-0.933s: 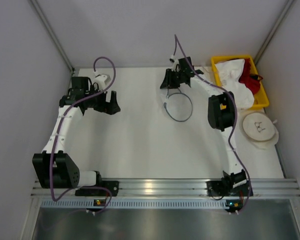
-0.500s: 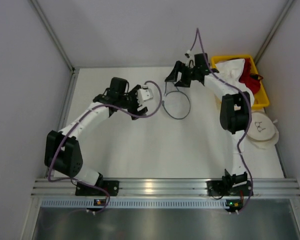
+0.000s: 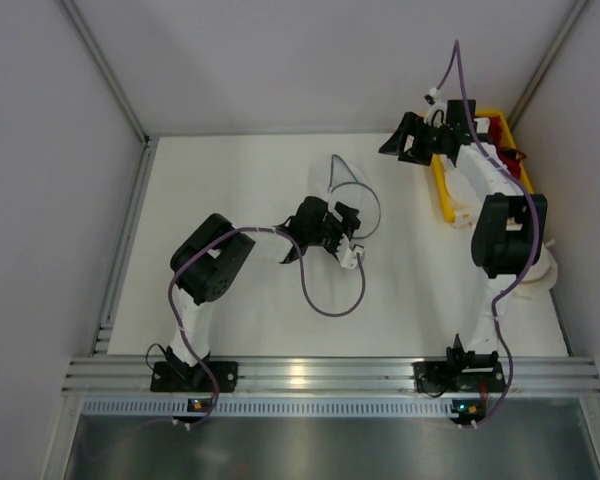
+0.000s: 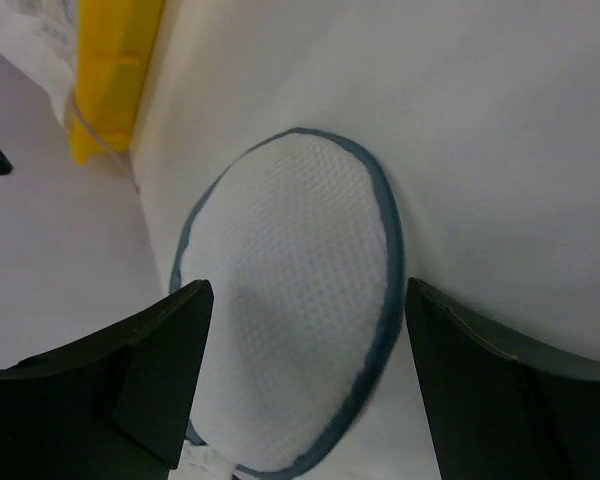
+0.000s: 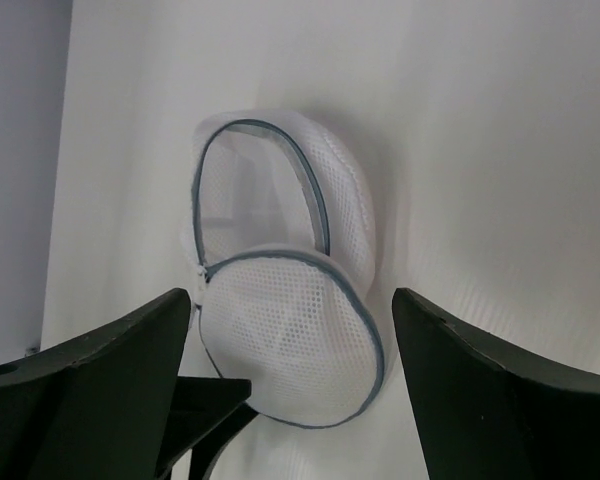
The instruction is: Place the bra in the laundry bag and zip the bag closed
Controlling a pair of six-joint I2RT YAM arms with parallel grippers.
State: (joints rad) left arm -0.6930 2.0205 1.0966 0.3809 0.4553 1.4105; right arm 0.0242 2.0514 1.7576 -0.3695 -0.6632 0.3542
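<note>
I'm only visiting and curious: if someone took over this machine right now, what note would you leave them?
Left gripper: open, empty, just short of the laundry bag.
Right gripper: open, empty, near the yellow bin.
Bag: unzipped, flap up, looks empty.
Bra: not clearly seen; the right arm covers most of the bin.
Done: bag open. Left: bra in, zip shut.

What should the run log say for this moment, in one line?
laundry bag: unzipped, gaping open | left gripper: open, empty, hovering at bag | right gripper: open, empty, beside yellow bin
</note>
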